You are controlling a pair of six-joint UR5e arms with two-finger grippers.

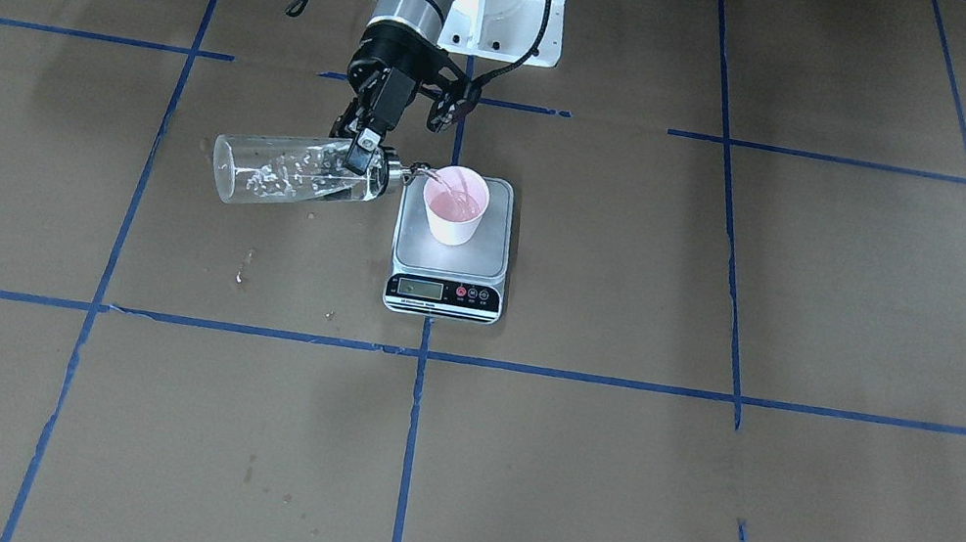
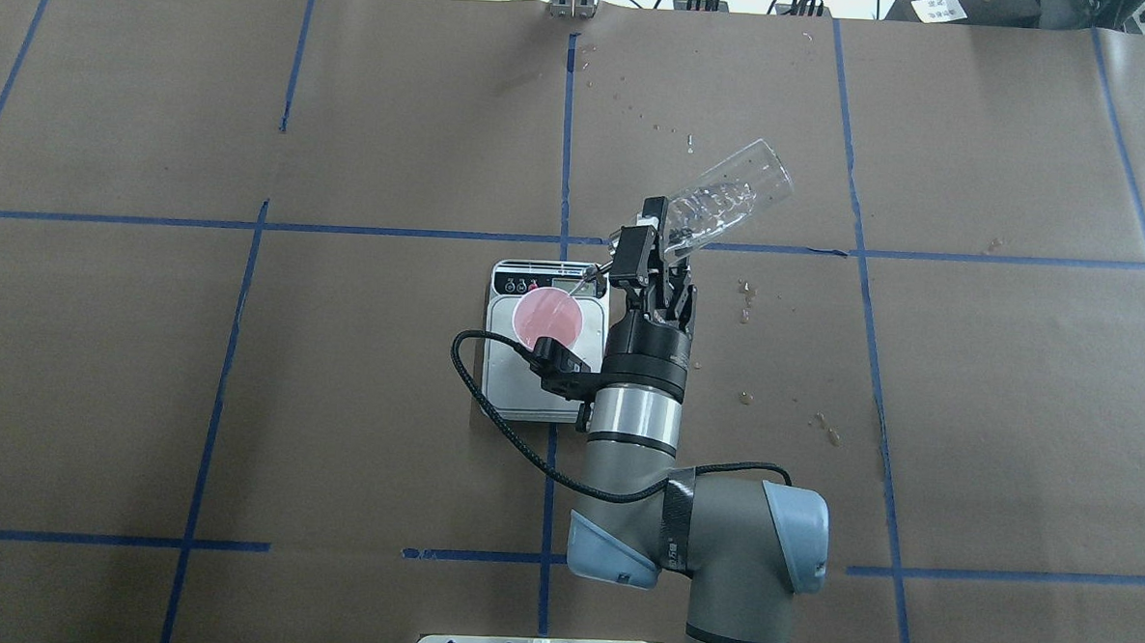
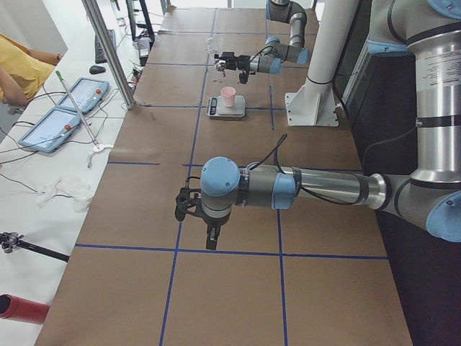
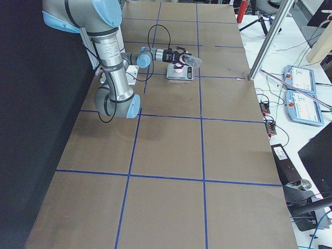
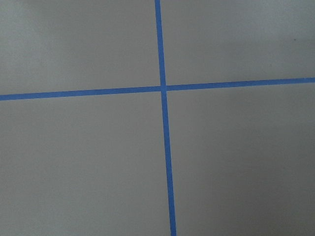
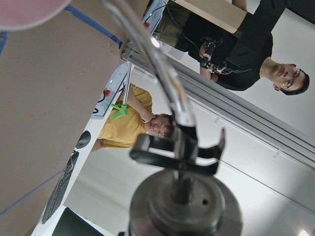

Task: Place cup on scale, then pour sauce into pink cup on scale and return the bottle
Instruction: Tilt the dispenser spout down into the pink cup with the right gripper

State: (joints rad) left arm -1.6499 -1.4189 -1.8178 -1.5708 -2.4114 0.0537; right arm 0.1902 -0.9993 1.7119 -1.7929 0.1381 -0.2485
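While right gripper [image 1: 363, 157] clamps tipped bottle [image 1: 291, 175], spout above cup [image 1: 452, 221] on scale [image 1: 490, 257], I risk overfill: sauce [image 1: 458, 201] spilling onto scale if I pour too long.

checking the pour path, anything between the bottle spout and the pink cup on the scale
Nothing visible. The bottle, tilted in the right gripper, has its spout at the rim of the cup, which stands alone on the scale.

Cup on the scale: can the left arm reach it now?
Probably, from its own side. The left arm is parked far off, but the paper on that side of the cup is bare. From above no: the right tool holds the bottle spout over the rim.
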